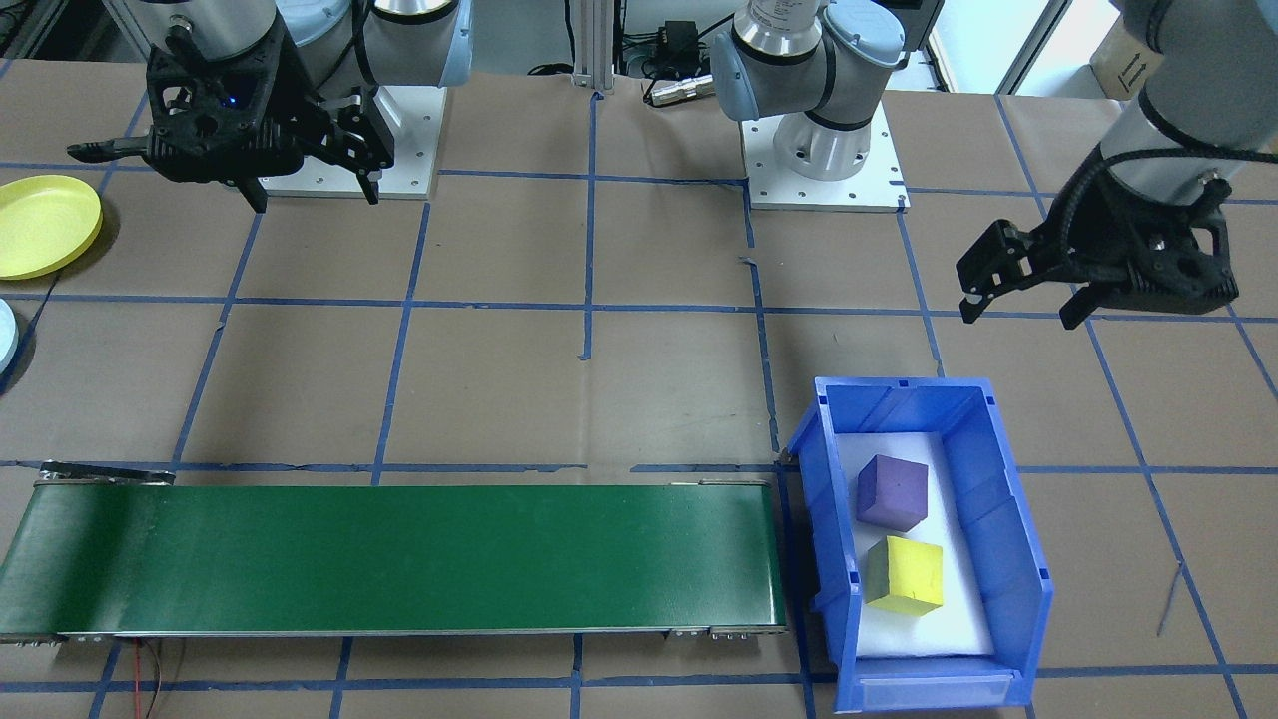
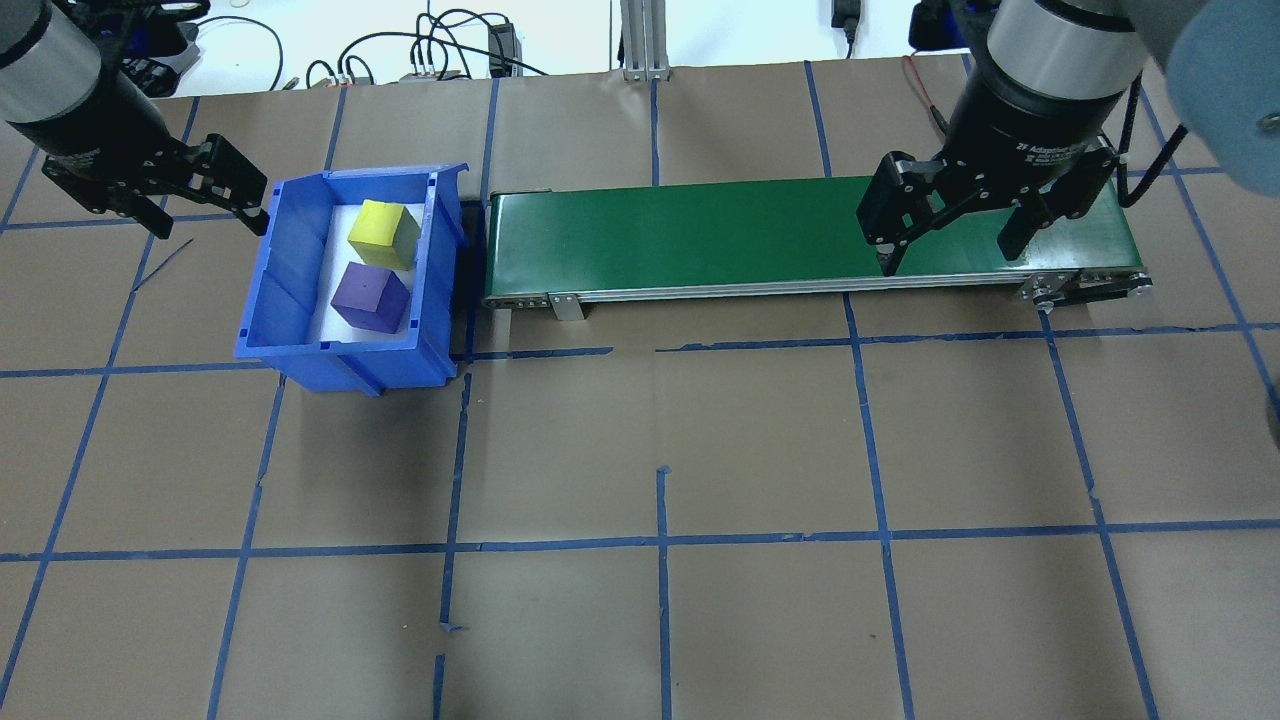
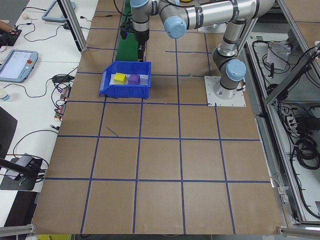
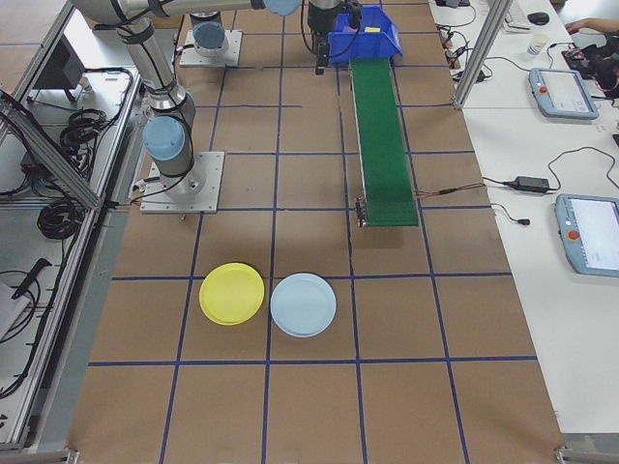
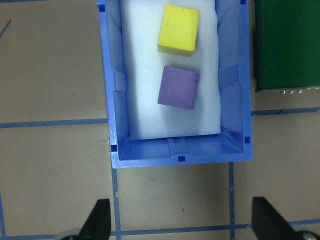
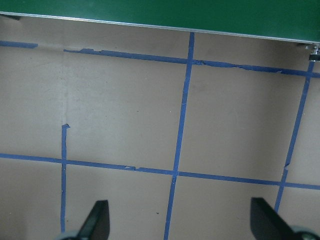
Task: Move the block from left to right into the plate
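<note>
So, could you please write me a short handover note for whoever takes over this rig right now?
Left gripper: open, empty, beside the blue bin, outside it.
Right gripper: open, empty, above the table beside the green conveyor.
Blocks: yellow block and purple block both sit in the bin at the conveyor's left end.
Plates: yellow plate and light blue plate lie on the table past the conveyor's right end, both bare.
Done: no block placed yet.
Left: pick a block, send it right, place it in a plate.

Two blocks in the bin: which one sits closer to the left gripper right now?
The purple block. In the left wrist view it lies nearer the left gripper than the yellow block, which sits beyond it toward the bin's far end.
</note>
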